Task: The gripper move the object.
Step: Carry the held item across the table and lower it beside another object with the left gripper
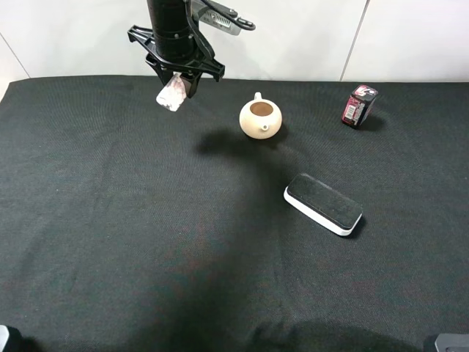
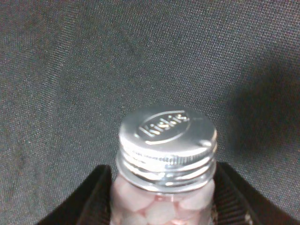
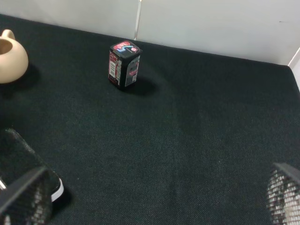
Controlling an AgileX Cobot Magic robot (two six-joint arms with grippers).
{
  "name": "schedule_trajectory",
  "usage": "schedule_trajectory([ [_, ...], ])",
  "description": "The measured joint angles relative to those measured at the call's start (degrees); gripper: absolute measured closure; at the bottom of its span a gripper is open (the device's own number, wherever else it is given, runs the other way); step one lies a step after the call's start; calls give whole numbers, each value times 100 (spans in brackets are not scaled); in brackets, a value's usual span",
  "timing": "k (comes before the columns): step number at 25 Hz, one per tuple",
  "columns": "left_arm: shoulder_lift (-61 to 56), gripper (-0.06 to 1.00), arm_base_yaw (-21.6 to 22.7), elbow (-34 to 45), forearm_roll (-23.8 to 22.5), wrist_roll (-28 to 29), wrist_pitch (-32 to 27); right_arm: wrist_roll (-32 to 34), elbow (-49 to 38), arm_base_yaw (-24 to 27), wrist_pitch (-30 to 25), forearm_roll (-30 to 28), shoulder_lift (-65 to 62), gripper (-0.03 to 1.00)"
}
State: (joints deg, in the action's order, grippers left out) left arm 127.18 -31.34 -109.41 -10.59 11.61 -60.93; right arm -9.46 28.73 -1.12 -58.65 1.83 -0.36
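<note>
The small white bottle (image 1: pixel 171 95) with a grey metallic cap hangs tilted in the air over the far left part of the black table (image 1: pixel 110 220). My left gripper (image 1: pixel 177 82) is shut on it. In the left wrist view the cap (image 2: pixel 167 140) fills the middle, with pale pink pieces showing through the body, and black fingers (image 2: pixel 89 199) press on both sides. My right gripper (image 3: pixel 154 197) is open and empty, its fingers (image 3: pixel 21 194) spread wide low over the cloth at the right side.
A cream teapot (image 1: pixel 260 119) stands right of the held bottle. A dark red box (image 1: pixel 359 105) stands at the far right. A black block with a white base (image 1: pixel 323 204) lies right of centre. A white wall borders the table's far edge.
</note>
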Motion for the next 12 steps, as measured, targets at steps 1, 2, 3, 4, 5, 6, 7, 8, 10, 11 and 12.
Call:
schedule_trajectory([
  [1, 55, 42, 14, -20, 2, 13, -6, 0, 0, 0, 0, 0, 0, 27],
  [2, 104, 42, 36, -33, 2, 27, -12, 0, 0, 0, 0, 0, 0, 27],
  [3, 153, 42, 51, -64, 7, 32, -21, 0, 0, 0, 0, 0, 0, 27],
  [4, 214, 42, 74, -101, 7, 32, -26, 0, 0, 0, 0, 0, 0, 27],
  [5, 274, 42, 87, -151, 7, 32, -28, 0, 0, 0, 0, 0, 0, 27],
  [6, 336, 42, 102, -212, 7, 32, -33, 0, 0, 0, 0, 0, 0, 27],
  [7, 388, 42, 119, -287, 2, 32, -39, 0, 0, 0, 0, 0, 0, 27],
  [8, 450, 42, 134, -359, 2, 38, -50, 0, 0, 0, 0, 0, 0, 27],
  [10, 585, 42, 146, -557, 2, 44, -79, 0, 0, 0, 0, 0, 0, 27],
  [11, 651, 42, 146, -676, 8, 44, -91, 0, 0, 0, 0, 0, 0, 27],
  [12, 728, 42, 146, -777, 30, 44, -99, 0, 0, 0, 0, 0, 0, 27],
])
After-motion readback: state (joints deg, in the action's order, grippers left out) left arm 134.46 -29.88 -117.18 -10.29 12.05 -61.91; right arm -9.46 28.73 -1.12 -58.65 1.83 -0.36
